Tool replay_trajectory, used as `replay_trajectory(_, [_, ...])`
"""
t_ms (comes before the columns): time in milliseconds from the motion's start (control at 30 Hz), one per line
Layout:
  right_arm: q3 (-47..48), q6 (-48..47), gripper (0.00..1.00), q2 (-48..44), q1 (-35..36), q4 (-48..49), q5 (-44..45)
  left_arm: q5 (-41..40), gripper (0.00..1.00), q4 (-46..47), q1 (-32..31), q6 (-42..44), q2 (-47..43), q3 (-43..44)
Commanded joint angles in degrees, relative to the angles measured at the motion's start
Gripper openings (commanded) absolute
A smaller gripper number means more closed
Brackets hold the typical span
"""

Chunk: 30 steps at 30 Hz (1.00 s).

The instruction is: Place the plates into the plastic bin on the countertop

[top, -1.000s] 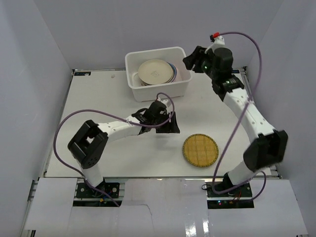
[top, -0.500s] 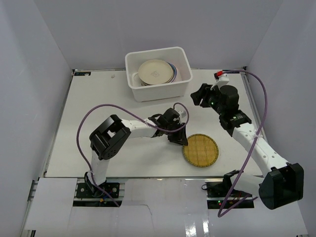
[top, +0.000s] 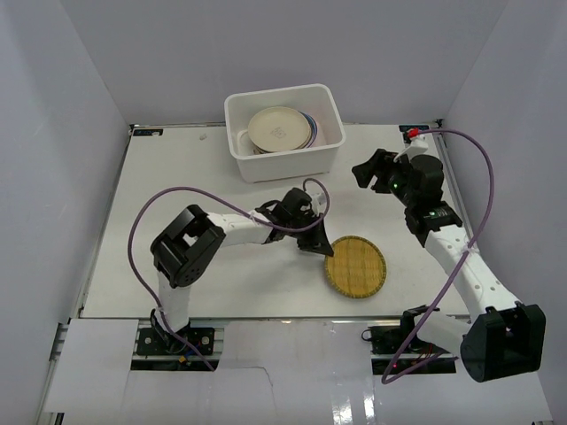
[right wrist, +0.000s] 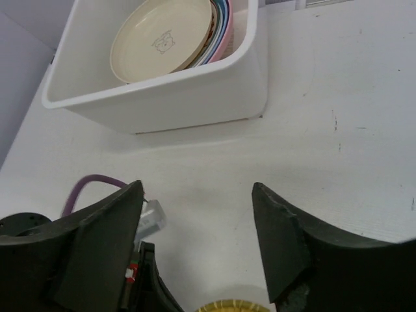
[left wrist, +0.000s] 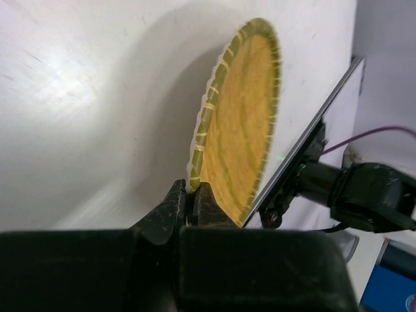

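Observation:
A yellow woven-look plate (top: 355, 266) lies on the countertop (top: 177, 177) at the front middle. My left gripper (top: 317, 246) is shut on its left rim. In the left wrist view both fingers pinch the plate (left wrist: 244, 123) edge at the left gripper (left wrist: 193, 192). The white plastic bin (top: 292, 164) stands at the back. A cream plate (top: 276, 127) leans in it on top of blue and pink plates (right wrist: 224, 26). My right gripper (top: 368, 170) hangs open above the countertop, to the right of the bin, with nothing between its fingers (right wrist: 197, 188).
The left arm's purple cable (top: 177, 197) arcs over the countertop to the left of the plate. The right arm (top: 461, 257) runs along the right edge. White walls close in the left, back and right sides.
My left gripper moved right to the yellow plate and shut on its rim. My right arm came down from beside the bin toward the right middle, and its jaws opened wider.

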Motion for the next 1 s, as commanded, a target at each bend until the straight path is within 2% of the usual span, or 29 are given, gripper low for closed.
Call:
replay_trajectory(0, [3.3, 2.8, 0.78, -2.5, -2.9, 2.4, -5.1, 0.3, 0.00, 1.9, 6.4, -0.3, -10.0, 0.8])
replay_trajectory(100, [5.5, 2.9, 0.84, -4.9, -3.6, 2.2, -4.1, 4.9, 0.00, 4.4, 12.2, -3.1, -13.9, 4.3])
replay_trajectory(133, [6.2, 2.9, 0.85, -5.2, -3.7, 2.0, -3.7, 9.8, 0.00, 5.5, 13.6, -4.2, -13.9, 5.9])
replay_trajectory(200, [7.2, 2.5, 0.86, -5.8, -3.7, 1.3, -3.2, 13.4, 0.00, 5.2, 17.8, -5.6, -12.2, 10.8])
replay_trajectory(333, [7.7, 1.8, 0.86, -5.6, -3.7, 0.8, -1.8, 15.0, 0.00, 0.9, 24.0, -5.0, -8.2, 27.2])
replay_trajectory(400, [7.4, 1.6, 0.86, -4.6, -3.7, 0.2, -1.9, 13.0, 0.00, -1.8, 26.4, -4.5, -6.1, 32.7])
replay_trajectory(433, [7.2, 1.6, 0.86, -4.1, -3.7, 0.0, -2.2, 10.8, 0.00, -6.3, 28.7, -2.6, -3.4, 38.8])
replay_trajectory(567, [6.7, 1.7, 0.87, -2.2, -3.7, 0.1, -4.4, -0.8, 0.00, -13.6, 34.0, -0.6, 3.5, 48.2])
replay_trajectory(633, [6.7, 1.5, 0.87, -1.5, -3.7, -0.2, -4.4, -4.4, 0.00, -14.1, 36.4, -0.5, 6.4, 49.5])
replay_trajectory(767, [6.5, 1.5, 0.87, -0.8, -3.5, 0.2, -5.0, -5.4, 0.00, -15.4, 38.1, 0.1, 11.1, 53.1])
replay_trajectory(867, [6.5, 2.0, 0.86, -0.2, -3.1, 0.3, -5.8, -2.2, 0.34, -16.2, 39.1, 0.4, 14.1, 56.7])
replay_trajectory(900, [6.5, 2.1, 0.87, 0.0, -3.0, 0.3, -6.1, -1.7, 0.59, -17.2, 39.3, 0.6, 16.1, 59.6])
replay_trajectory(967, [6.4, 2.1, 0.87, 0.0, -2.5, 0.3, -6.2, -0.8, 0.77, -19.5, 39.7, 1.2, 17.4, 61.6])
